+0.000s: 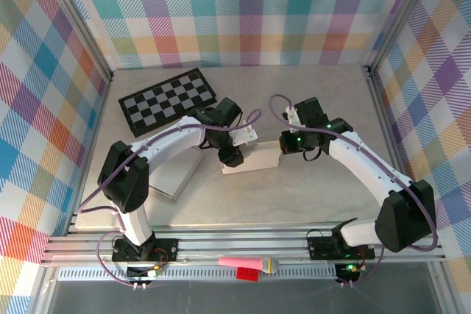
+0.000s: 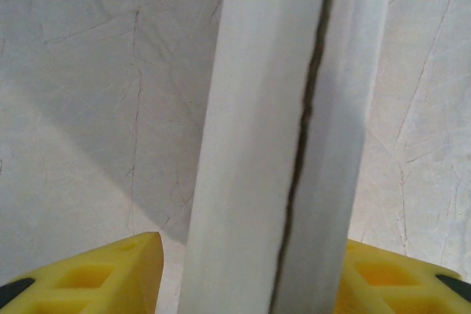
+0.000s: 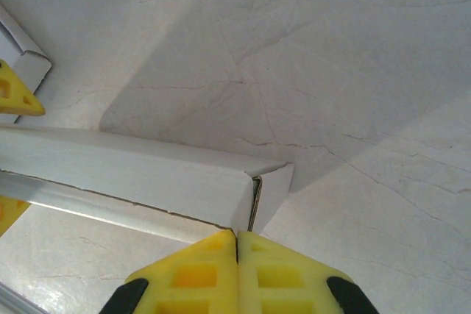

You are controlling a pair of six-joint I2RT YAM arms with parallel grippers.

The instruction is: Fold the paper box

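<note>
The box (image 1: 257,161) is standing on the table (image 1: 309,204) as a long, tall white strip, and the top view is giving the layout around it: the left gripper (image 1: 234,155) is sitting at the box's left end, the right gripper (image 1: 284,145) at its right end, a checkerboard (image 1: 169,99) is lying beyond the box to the left, and a flat white carton (image 1: 175,178) is lying just left of the box, under the left arm. The left wrist view is adding what is too small to read from above: the box's wall is standing upright between the yellow fingers (image 2: 96,270), a dark seam (image 2: 305,123) is running down it, and bare table is showing between the wall and one finger, so this gripper is standing partly open, straddling the box without clamping it; whether the other finger is touching the box I cannot tell. The right wrist view is showing the box's other end, where a small end flap (image 3: 274,193) is standing slightly ajar, and the right gripper's jaws are pressing flat together with their tips meeting the box's near corner; they are closed, and whether a paper edge is being pinched between them I cannot tell. That view is also catching the left gripper's yellow tips (image 3: 16,95) on either side of the box's far end
</note>
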